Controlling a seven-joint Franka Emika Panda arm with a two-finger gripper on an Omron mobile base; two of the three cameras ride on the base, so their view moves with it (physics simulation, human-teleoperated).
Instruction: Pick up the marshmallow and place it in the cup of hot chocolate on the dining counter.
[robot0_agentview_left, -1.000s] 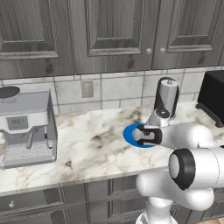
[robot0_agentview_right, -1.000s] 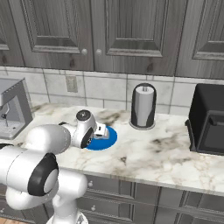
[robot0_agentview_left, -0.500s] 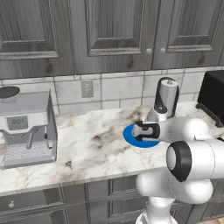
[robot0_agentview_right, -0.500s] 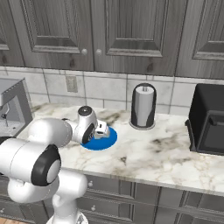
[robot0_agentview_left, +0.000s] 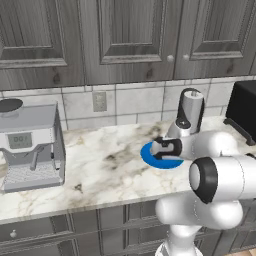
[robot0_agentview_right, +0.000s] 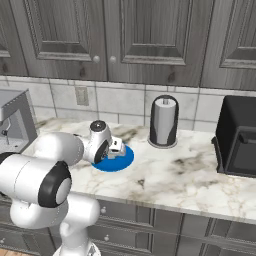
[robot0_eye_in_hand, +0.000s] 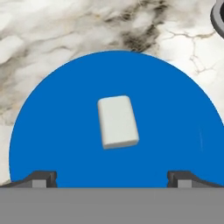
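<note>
A small off-white marshmallow (robot0_eye_in_hand: 117, 121) lies near the middle of a blue round plate (robot0_eye_in_hand: 61, 113) on the marble top over grey wooden cabinets. My gripper (robot0_eye_in_hand: 112, 178) hangs straight above it, open, with the fingertips (robot0_eye_in_hand: 41, 178) set wide on either side and nothing between them. From the base cameras the gripper (robot0_agentview_left: 163, 148) (robot0_agentview_right: 116, 148) hovers low over the blue plate (robot0_agentview_left: 150, 157) (robot0_agentview_right: 124, 160). The cup of hot chocolate and the dining counter are out of view.
A paper towel roll on a dark stand (robot0_agentview_left: 191, 111) (robot0_agentview_right: 164, 121) rises just behind the plate. A coffee machine (robot0_agentview_left: 31, 142) stands at the left, and a black boxy appliance (robot0_agentview_right: 239, 137) at the right. The counter's front edge (robot0_agentview_left: 100, 202) runs close by.
The hand has shifted slightly left over the plate, and the arm's elbow has risen a little. Plate and marshmallow have stayed put.
</note>
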